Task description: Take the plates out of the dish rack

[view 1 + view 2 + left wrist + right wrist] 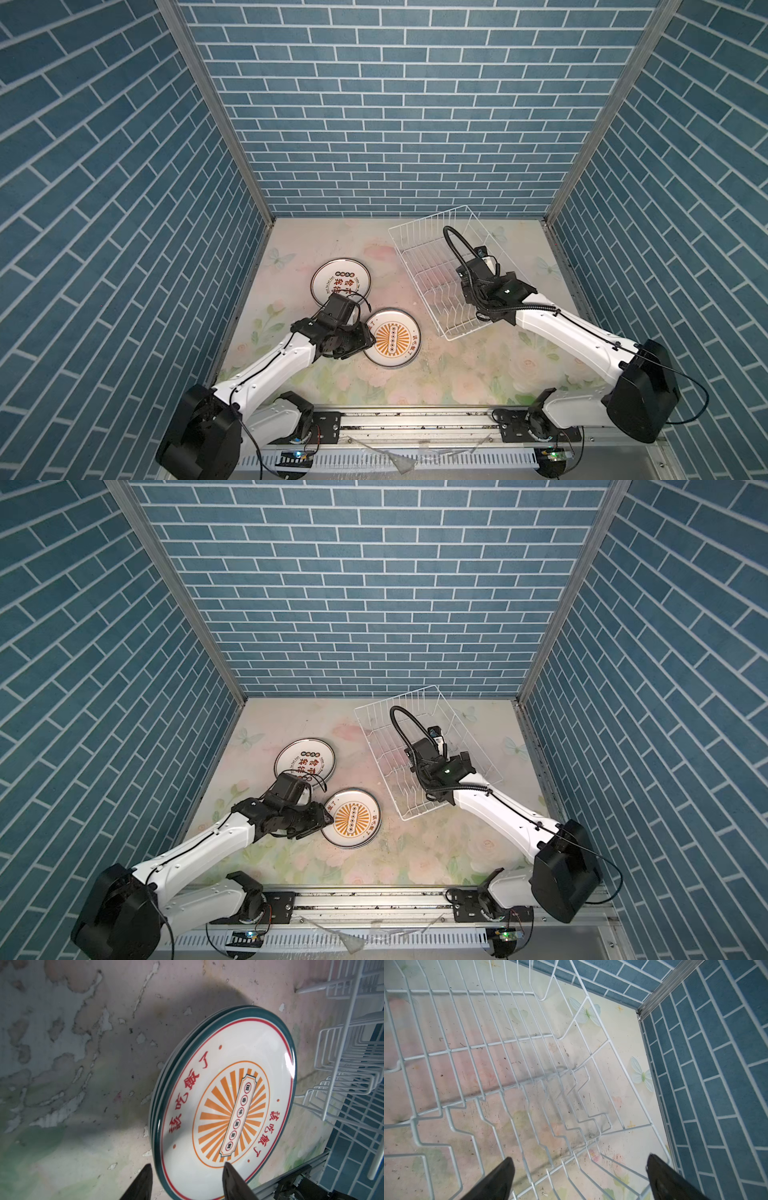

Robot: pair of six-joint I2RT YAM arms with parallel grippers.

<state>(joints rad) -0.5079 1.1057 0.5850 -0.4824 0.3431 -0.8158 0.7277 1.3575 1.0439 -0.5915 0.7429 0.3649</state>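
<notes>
We see the left gripper (187, 1165) spread astride the left rim of the stacked sunburst plates (392, 338), and the right gripper (579, 1157) spread wide above the dish rack (428, 257), far right.

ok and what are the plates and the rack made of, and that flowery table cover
The sunburst plate: glazed ceramic or melamine, hard to tell which; glossy, with a bright highlight near its green rim.
The dish rack: probably metal wire with a smooth white coating, judging by the thin bent rods.
The table cover: a matte printed sheet, its floral print flaking off in patches.
</notes>
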